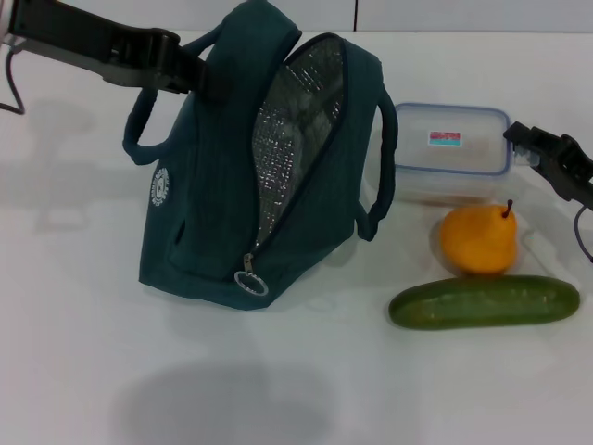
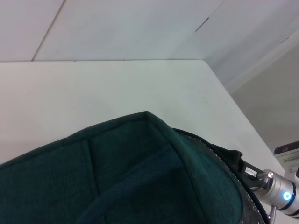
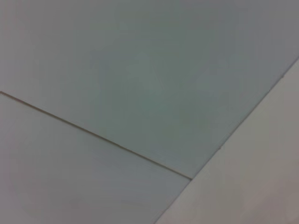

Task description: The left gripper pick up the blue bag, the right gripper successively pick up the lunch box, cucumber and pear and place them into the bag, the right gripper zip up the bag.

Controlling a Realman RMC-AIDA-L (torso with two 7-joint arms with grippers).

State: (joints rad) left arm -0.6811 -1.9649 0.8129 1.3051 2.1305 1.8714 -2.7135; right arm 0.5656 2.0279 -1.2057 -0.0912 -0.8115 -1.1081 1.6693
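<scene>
The blue bag (image 1: 222, 213) stands on the white table, unzipped, its silver foil lining (image 1: 292, 139) showing and the ring zipper pull (image 1: 250, 281) hanging low at the front. My left gripper (image 1: 197, 76) reaches in from the upper left and is shut on the bag's top by the handle. In the left wrist view, the bag's teal fabric (image 2: 117, 177) fills the lower part. The lunch box (image 1: 451, 150) lies to the bag's right. In front of it sit the pear (image 1: 477, 239) and the cucumber (image 1: 484, 302). My right gripper (image 1: 533, 144) hovers at the lunch box's right end.
The table (image 1: 93, 371) is bare white in front of and to the left of the bag. A loop handle (image 1: 378, 167) hangs between the bag and the lunch box. The right wrist view shows only wall panels and a strip of table.
</scene>
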